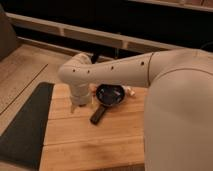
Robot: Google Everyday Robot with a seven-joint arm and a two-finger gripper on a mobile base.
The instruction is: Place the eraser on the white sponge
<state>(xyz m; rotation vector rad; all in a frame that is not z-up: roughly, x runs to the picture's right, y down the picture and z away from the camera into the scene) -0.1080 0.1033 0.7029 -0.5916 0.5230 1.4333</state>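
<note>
- Fingers of the gripper (78, 104): parted, with nothing seen between them. They were largely masked by the wrist (80, 87), which pointed straight down over the tabletop (90, 145) close to its left edge, towards the far side.
- Step in hand (judged): the reach for the eraser, with no grasp yet made.
- Good practice (judged): descend vertically, close across the block's narrow sides, and lift fully clear before travelling right, since the pan (110, 93) and its handle (98, 114) lay directly on that path.
- Eraser: not discernible. It probably lay under the wrist near the tabletop's left edge, so its colour and outline could not be read.
- White sponge (judged): the small pale object (131, 91) just beside the pan's right rim, towards the tabletop's far edge.
</note>
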